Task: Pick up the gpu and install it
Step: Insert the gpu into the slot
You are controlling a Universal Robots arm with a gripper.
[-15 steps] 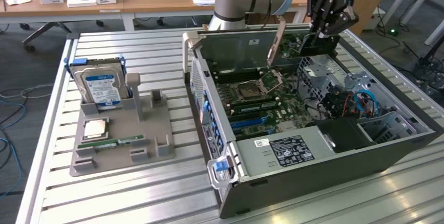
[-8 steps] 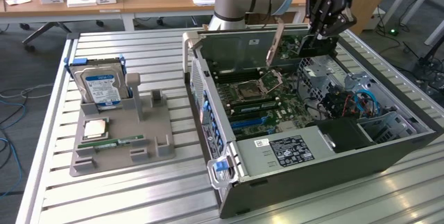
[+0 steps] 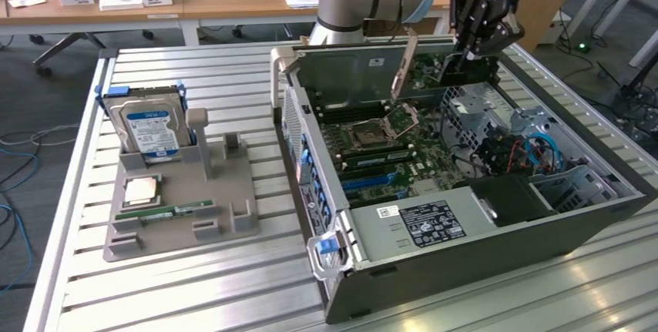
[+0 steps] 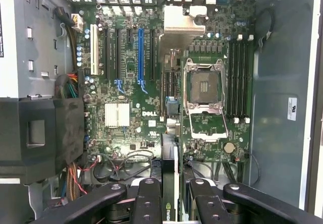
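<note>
Above the open grey metal computer tower (image 3: 463, 247) lying on its side on a slatted aluminium workbench (image 3: 206, 286), the robot arm's black two-finger gripper (image 3: 475, 53) is clamped on the gpu (image 3: 442, 74), a thin dark expansion card with a long pale metal bracket at one end. The fingers (image 4: 149, 201) press on both faces of the card, which hangs beneath them, clear of the green motherboard (image 3: 396, 147).

In the exterior view the card's long axis runs roughly across the frame, bracket at the exterior view's left. The wrist view shows the gpu (image 4: 169, 171) edge-on between the fingers, pointing down at the board. The long blue expansion slot (image 4: 141, 52) appears to run parallel to that edge but is offset to one side, toward the black power-supply shroud (image 4: 40, 133). A silver hard drive (image 3: 152, 128) stands in a grey holder well apart.
</note>
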